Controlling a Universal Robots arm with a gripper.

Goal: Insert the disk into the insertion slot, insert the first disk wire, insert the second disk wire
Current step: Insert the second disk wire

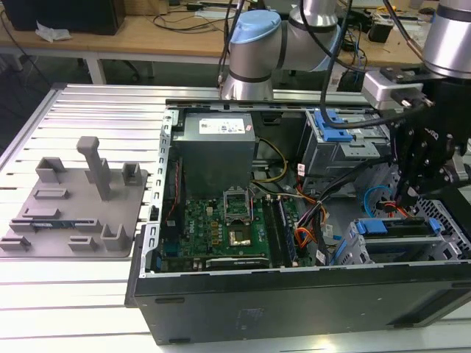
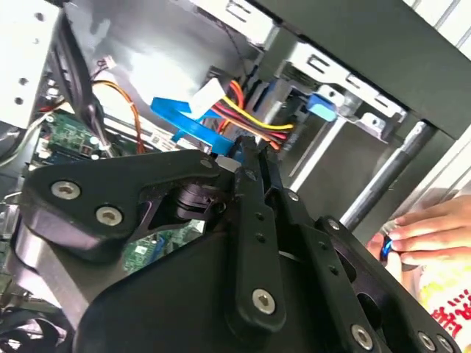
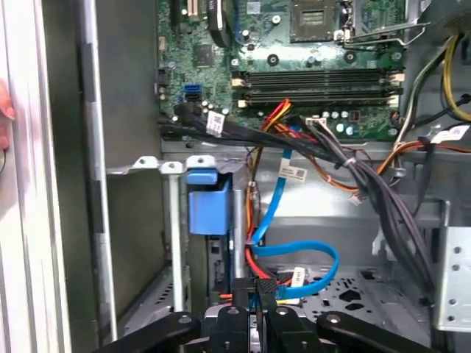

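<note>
Landmark: I take the open computer case (image 1: 294, 294) as my reference.
Gripper: my gripper (image 3: 259, 294) is at the case's drive end, and its fingers (image 2: 254, 184) are pressed close together around a black connector (image 3: 263, 284) carrying a blue cable (image 3: 309, 257).
Disk: the disk (image 1: 401, 232) sits inside the insertion slot (image 1: 352, 254) in the case's lower drive corner.
Hand: a person's hand (image 2: 427, 228) rests just outside the case wall.
</note>
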